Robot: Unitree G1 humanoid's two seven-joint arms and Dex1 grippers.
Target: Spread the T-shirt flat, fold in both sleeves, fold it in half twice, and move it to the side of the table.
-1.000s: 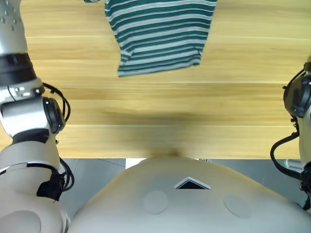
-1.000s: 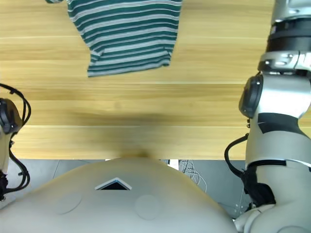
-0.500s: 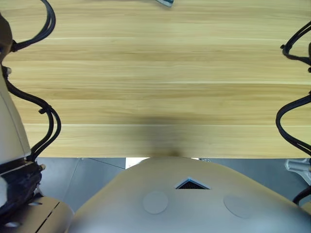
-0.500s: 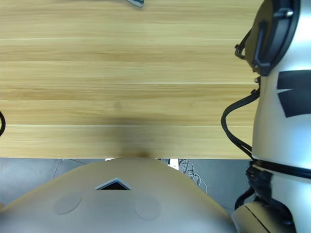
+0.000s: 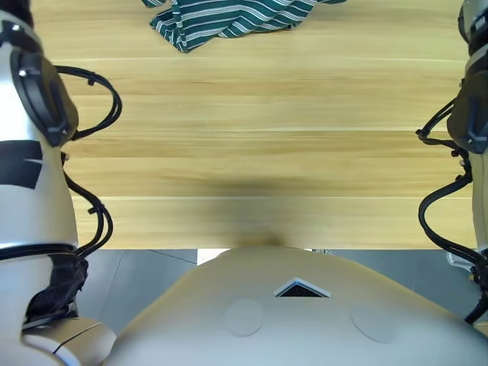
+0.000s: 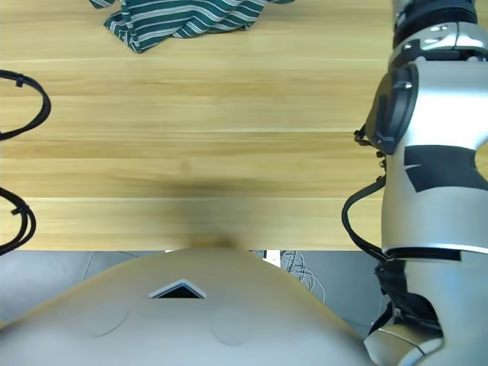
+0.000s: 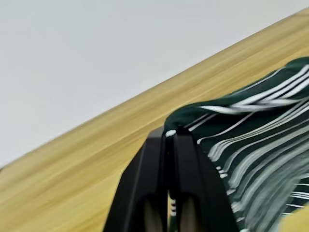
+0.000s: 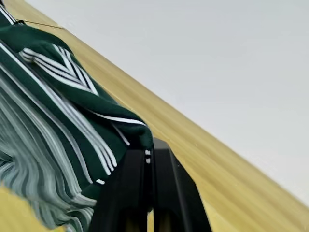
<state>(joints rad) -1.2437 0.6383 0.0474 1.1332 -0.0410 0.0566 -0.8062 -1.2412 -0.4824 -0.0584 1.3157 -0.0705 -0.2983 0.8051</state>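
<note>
The green-and-white striped T-shirt (image 5: 229, 17) is seen bunched in loose folds over the far part of the wooden bench (image 5: 252, 152), near its middle. The left gripper (image 7: 170, 139) is clenched on a pinch of the striped fabric, which is drawn up between its two dark fingers. The right gripper (image 8: 148, 155) is likewise closed on a fold of the same cloth, with the bench's far edge seen behind both.
</note>
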